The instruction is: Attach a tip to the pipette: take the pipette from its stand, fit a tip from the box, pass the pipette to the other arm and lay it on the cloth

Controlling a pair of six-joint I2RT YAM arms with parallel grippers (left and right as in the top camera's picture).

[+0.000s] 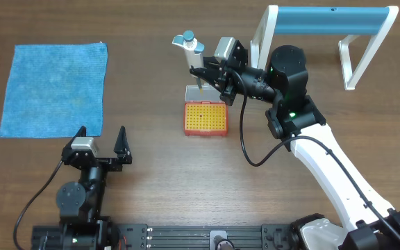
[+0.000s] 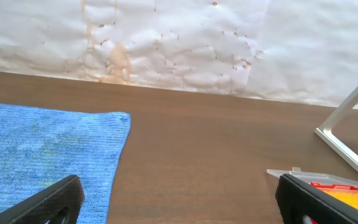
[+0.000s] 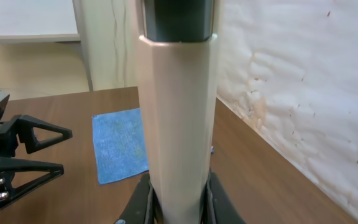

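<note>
My right gripper (image 1: 201, 71) is shut on the white pipette (image 1: 192, 54), holding it above the far end of the orange tip box (image 1: 205, 118), whose clear lid lies open behind it. In the right wrist view the pipette's white body (image 3: 176, 118) stands between the fingers (image 3: 140, 200). The blue cloth (image 1: 54, 89) lies flat at the far left, also seen as cloth (image 2: 39, 158) and cloth (image 3: 118, 146). My left gripper (image 1: 101, 139) rests open near the table's front left, just in front of the cloth, with nothing between its fingers (image 2: 45, 202).
The white stand with a blue top bar (image 1: 328, 31) is at the far right; its foot (image 2: 347, 134) shows beyond the tip box (image 2: 347, 193). A black cable (image 1: 245, 142) loops from the right arm over the table.
</note>
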